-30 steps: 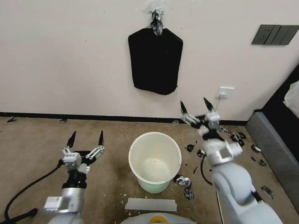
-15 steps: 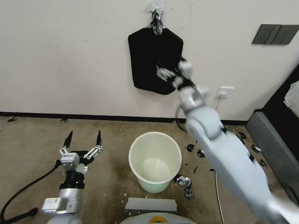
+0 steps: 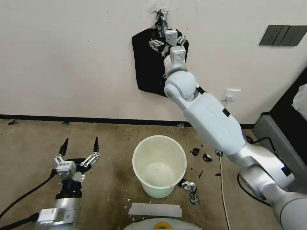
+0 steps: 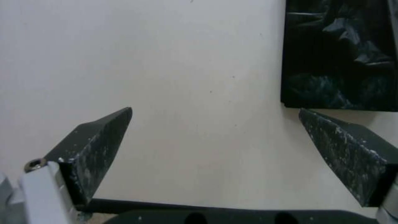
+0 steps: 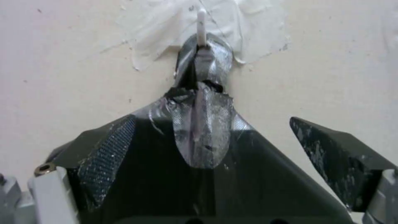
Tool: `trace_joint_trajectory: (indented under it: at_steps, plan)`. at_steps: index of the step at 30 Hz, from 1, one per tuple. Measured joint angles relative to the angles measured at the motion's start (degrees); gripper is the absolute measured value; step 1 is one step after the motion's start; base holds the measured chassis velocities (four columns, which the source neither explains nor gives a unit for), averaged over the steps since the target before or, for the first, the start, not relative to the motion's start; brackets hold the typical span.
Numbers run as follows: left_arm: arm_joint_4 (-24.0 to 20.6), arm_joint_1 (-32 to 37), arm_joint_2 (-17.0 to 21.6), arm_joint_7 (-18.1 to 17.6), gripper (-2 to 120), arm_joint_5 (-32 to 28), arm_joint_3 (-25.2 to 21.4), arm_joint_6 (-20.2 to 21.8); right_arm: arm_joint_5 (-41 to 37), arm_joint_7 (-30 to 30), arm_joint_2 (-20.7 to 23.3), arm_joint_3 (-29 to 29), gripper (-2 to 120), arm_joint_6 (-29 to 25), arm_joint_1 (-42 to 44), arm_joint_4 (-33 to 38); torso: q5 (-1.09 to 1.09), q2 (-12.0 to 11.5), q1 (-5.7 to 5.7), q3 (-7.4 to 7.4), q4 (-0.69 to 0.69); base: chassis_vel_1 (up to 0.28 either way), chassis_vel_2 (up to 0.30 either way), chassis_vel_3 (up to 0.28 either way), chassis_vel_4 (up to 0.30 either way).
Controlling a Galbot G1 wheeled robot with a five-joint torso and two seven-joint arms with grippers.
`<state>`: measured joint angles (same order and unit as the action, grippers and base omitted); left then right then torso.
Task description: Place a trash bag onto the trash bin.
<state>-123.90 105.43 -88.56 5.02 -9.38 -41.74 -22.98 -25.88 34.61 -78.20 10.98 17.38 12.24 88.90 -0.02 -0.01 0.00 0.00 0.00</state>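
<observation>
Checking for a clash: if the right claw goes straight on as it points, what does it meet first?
Probably the black bundle hanging on the wall, near its knotted top; the open right claw points there. Depth is unclear.

The right arm (image 3: pixel 211 123) is built of smooth, rounded white shells with small black patches, turning to silver metal near its base, where black cables (image 3: pixel 255 191) loop. Each gripper, the left gripper (image 3: pixel 80 147) and the right gripper (image 5: pixel 211 146), has tapered black fingers (image 4: pixel 99 146) flecked white on silver linkages. A screw head (image 5: pixel 43 168) sits beside a pale bracket.
</observation>
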Motion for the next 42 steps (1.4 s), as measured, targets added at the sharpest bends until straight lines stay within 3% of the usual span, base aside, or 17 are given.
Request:
trace_joint_trajectory:
  at_steps: [7,21,32,42]
  plan:
    - [0.77,0.05,-0.09,-0.06,100,-0.04,-0.02,-0.67,0.33,0.35,-2.0,-0.33,92,-0.21,-0.99,-2.09,0.01,0.0,0.0,0.0,0.0,0.0,0.0,0.0,0.0]
    - [1.71,0.18,-0.42,-0.28,100,-0.83,-0.58,-1.71,1.2,0.86,-3.5,-0.16,37,-0.3,-0.7,-2.88,0.01,0.0,0.0,0.0,0.0,0.0,0.0,0.0,0.0]
    - [1.79,0.43,-0.55,-0.32,100,-0.83,-0.52,-2.02,1.39,0.94,-3.44,-0.43,0,-0.4,-0.58,-3.35,0.01,0.01,0.0,0.0,-0.01,0.0,0.0,0.0,0.0]
    - [1.74,0.44,-0.68,-0.38,100,-0.82,-0.89,-2.22,1.9,0.97,-4.19,-0.45,0,-0.58,-0.73,-4.0,0.01,0.01,0.0,0.0,0.0,0.0,0.0,0.0,0.0]
